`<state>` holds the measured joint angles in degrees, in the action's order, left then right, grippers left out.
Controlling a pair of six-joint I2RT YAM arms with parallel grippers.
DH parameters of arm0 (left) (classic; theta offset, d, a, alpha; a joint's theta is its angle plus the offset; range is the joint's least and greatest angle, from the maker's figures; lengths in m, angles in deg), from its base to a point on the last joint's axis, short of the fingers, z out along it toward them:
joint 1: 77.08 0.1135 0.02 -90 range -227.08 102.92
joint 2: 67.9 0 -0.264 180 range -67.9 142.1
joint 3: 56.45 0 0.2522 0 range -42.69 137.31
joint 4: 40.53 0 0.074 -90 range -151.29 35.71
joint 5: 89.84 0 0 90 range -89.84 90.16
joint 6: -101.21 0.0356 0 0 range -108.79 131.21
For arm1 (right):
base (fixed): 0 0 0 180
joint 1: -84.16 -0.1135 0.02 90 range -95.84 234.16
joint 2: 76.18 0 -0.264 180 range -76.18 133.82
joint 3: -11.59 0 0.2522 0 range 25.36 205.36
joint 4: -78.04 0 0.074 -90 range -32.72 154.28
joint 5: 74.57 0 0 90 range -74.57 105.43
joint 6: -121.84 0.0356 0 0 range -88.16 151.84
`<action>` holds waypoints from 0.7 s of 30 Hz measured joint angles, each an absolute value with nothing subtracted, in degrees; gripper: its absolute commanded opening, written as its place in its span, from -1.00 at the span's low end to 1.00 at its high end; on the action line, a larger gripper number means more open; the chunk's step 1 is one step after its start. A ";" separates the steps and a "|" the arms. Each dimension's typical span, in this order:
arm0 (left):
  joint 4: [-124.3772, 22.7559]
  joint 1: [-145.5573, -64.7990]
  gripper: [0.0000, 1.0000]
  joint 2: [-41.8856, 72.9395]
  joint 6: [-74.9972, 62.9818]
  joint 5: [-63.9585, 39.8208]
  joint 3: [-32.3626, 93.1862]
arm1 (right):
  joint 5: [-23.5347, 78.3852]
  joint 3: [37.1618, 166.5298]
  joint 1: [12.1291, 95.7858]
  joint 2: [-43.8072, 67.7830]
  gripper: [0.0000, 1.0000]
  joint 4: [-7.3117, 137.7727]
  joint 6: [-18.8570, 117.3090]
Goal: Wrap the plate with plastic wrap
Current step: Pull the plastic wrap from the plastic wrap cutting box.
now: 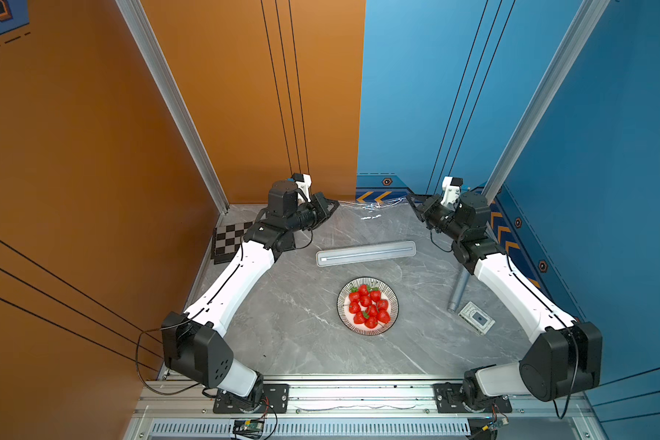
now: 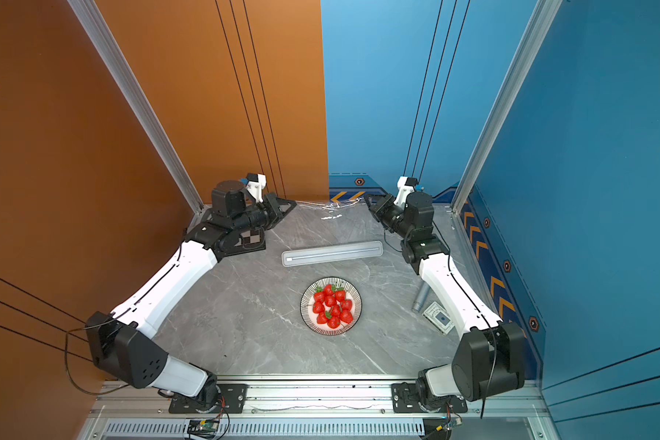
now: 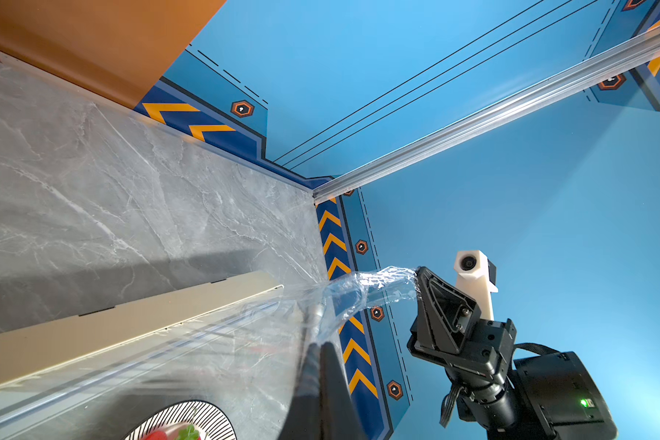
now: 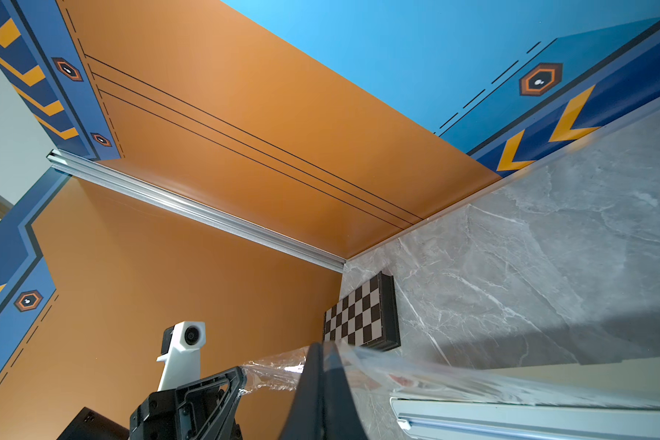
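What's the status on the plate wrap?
Both shut on plastic wrap: left pincer, right pincer, sheet stretched between them. The plate uncovered, strawberries showing. In the way: dispenser box, lying between wrap and plate.

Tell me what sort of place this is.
Probably a robot test booth: printed orange wall panel and blue wall panel, silver aluminium frame post, white-and-black left arm and right arm bolted to a silver metal rail.

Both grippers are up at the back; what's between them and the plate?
The dispenser box lies crosswise between the plate and the wrap stretched from left gripper to right gripper. Both top views show it.
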<state>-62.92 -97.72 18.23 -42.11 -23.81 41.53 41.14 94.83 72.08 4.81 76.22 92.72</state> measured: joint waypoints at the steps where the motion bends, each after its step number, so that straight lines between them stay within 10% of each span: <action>1: -63.09 -97.72 -1.00 18.23 -42.11 -23.78 41.93 | 41.14 95.24 72.06 4.81 -1.00 76.14 92.72; 21: -65.04 -97.72 -1.00 18.62 -41.06 -23.67 49.34 | 41.14 101.78 71.27 4.79 -1.00 73.99 92.72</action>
<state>-65.04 -97.72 18.62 -41.06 -23.67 49.34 41.14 101.78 71.27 4.79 73.99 92.72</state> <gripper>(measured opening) 0.041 0.047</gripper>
